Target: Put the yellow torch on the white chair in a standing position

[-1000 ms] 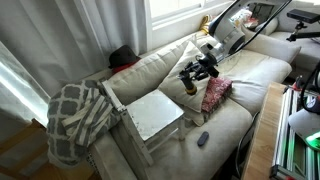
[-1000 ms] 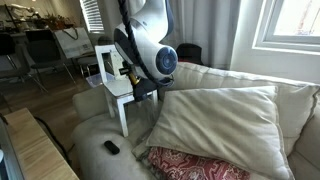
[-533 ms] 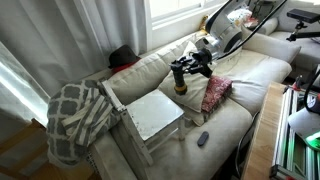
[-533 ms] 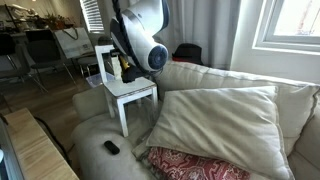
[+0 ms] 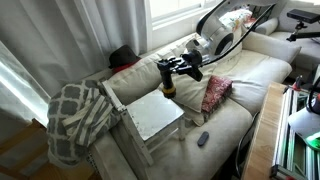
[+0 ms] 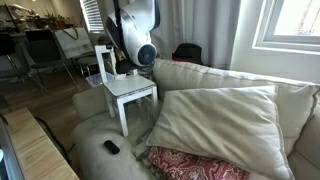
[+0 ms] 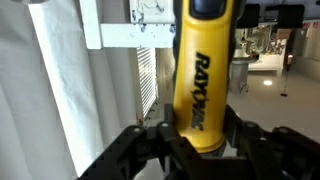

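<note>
Top of yellow torch (image 7: 203, 75) beyond wrist view's upper edge

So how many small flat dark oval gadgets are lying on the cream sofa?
1. The small flat dark oval gadget lies on the cream sofa seat near the white wooden chair; the red patterned cushion could hide more.

— What fills the middle?

— The yellow torch (image 7: 205, 80), running from 12 to 6 o'clock, with black lettering along its body and a dark end at 12.

— And the tool (image 7: 205, 142)?

— It enters at 6. Its dark fingers (image 7: 150, 145) grip the torch's lower end on both sides.

— Behind?

— White chair (image 7: 130, 37) rails at 11, a pale curtain (image 7: 50, 100) at 9, blinds (image 7: 147, 85) between.
</note>
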### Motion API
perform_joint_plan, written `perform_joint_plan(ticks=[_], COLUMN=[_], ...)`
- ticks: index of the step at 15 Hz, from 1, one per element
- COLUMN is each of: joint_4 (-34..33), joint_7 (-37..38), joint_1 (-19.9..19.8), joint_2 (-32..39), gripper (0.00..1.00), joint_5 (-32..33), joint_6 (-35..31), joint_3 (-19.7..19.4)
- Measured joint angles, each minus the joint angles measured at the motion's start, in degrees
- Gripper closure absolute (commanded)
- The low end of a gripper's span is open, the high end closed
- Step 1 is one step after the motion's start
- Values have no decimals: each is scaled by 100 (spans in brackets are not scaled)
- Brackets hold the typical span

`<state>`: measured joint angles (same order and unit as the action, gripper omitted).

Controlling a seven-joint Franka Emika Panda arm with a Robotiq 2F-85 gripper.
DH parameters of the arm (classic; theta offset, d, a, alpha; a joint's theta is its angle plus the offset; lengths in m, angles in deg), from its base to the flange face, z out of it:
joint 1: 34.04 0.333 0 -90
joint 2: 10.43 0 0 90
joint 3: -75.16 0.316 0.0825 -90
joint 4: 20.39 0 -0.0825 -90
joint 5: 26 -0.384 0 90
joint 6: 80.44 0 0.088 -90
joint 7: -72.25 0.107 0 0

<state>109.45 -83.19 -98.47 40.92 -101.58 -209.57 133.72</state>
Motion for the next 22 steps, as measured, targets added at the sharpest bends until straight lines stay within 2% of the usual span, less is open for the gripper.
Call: perform_joint_plan(ticks=[3, 7, 11, 17, 22], joint_4=[-267, -537, -553, -598, -661], joint_7=[-6, -4, -4, -5, -8], joint_1=[-9, -13, 35, -6, -114], joint_2=[544, 1399, 2190, 3063, 3401], gripper=[76, 76, 76, 76, 76], joint_5=[194, 864, 1299, 1347, 1692], joint_6=[-503, -1431, -2113, -2281, -2250], joint_3=[233, 495, 529, 503, 345])
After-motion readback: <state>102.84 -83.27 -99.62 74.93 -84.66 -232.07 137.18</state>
